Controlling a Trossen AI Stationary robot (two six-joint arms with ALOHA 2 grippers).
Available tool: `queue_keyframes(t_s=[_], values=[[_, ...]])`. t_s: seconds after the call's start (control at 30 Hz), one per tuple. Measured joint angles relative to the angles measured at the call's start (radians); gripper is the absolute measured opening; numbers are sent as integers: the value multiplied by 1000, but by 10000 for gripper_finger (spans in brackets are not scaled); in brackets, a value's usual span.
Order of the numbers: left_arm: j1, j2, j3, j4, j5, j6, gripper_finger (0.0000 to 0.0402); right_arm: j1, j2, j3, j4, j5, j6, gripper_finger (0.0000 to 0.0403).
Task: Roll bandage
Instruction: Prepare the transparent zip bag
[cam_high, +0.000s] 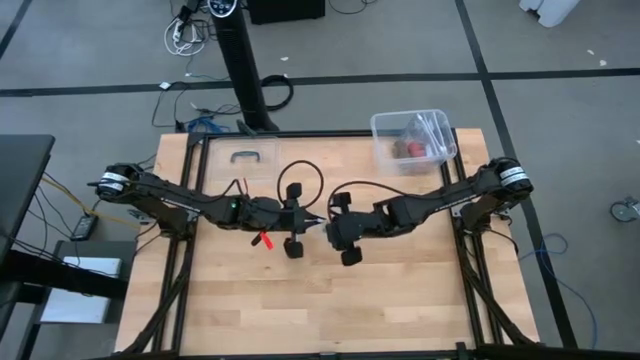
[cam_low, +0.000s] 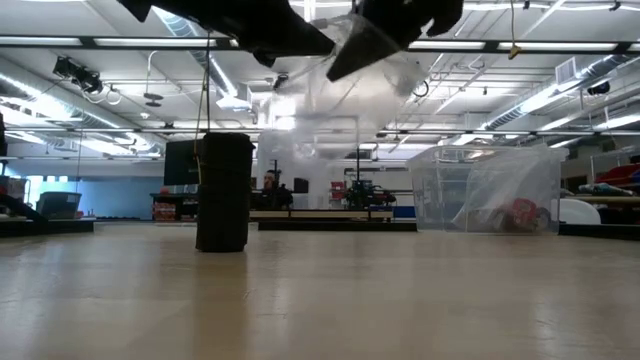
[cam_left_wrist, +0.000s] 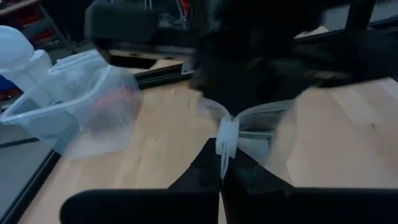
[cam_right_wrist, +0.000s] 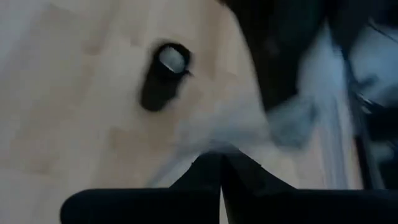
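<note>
The black bandage (cam_high: 293, 247) is wound into a roll and stands on end on the wooden table, beneath my left arm, hidden from the high view. It shows in the low view (cam_low: 222, 190) and the right wrist view (cam_right_wrist: 163, 74). My left gripper (cam_high: 318, 222) and my right gripper (cam_high: 328, 224) meet tip to tip above the table's middle. Both are shut on a clear plastic wrapper (cam_low: 375, 55), which is held high above the table. My left gripper pinches a bunched edge of the clear wrapper (cam_left_wrist: 227, 138) between its two shut fingers, coming level from the table's left. The wrapper is lifted clear of the table. My right gripper pinches the clear wrapper's film (cam_right_wrist: 217, 144) between its two shut fingers, slanting down from the table's right. The film spreads out beyond the fingertips, clear of the table.
A clear plastic box (cam_high: 412, 140) with red things inside stands at the far right corner; it also shows in the low view (cam_low: 490, 190). A clear lid (cam_high: 245, 155) lies at the far left. Bare wood lies along the table's near half.
</note>
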Motion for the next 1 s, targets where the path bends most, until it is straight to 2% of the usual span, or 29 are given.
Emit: queue_keyframes(t_s=[0.1,0.37,0.5,0.77,1.0], values=[[-10,11,0,27,-3,-3,3,-1,-1,-21,-2,83,54,2],[-26,29,2,30,-4,-27,3,9,-23,-22,44,138,76,3],[-45,29,1,-1,-55,-25,3,24,-64,-22,-3,137,96,12],[-53,67,1,37,-71,-52,3,21,-116,-22,-91,-13,168,35],[-52,139,1,125,-72,-50,3,16,-118,-22,-151,-31,212,112]])
